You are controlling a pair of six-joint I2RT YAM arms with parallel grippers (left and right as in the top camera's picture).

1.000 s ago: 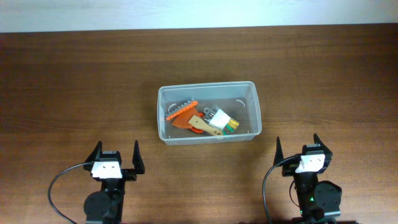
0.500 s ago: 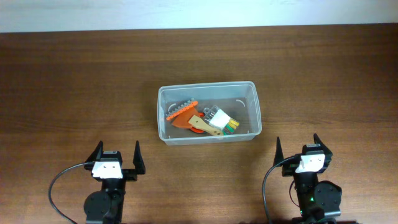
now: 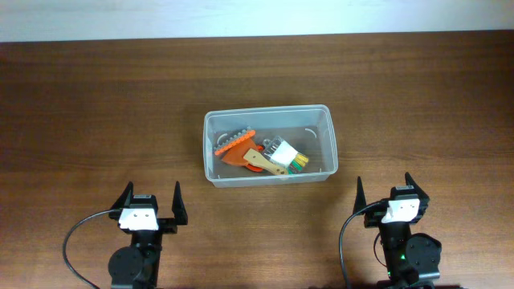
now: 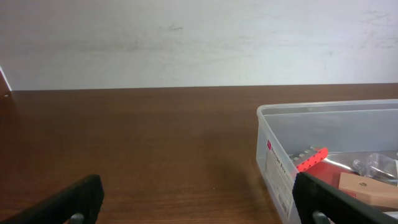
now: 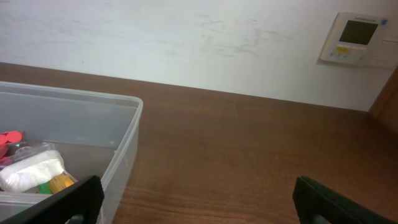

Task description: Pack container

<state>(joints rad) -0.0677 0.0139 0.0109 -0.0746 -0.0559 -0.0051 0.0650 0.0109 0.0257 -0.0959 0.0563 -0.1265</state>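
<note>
The clear plastic container (image 3: 210, 148) stands at the middle of the table. It holds an orange toothed piece (image 3: 233, 142), a tan wooden piece (image 3: 263, 162) and a white packet with green and yellow ends (image 3: 287, 156). It also shows in the left wrist view (image 4: 273, 155) and the right wrist view (image 5: 121, 155). My left gripper (image 3: 149, 202) is open and empty near the front edge, left of and in front of the container. My right gripper (image 3: 384, 191) is open and empty, right of and in front of it.
A white wall runs behind the far table edge (image 4: 124, 88). A wall thermostat (image 5: 354, 37) shows at the upper right in the right wrist view. Brown tabletop surrounds the container.
</note>
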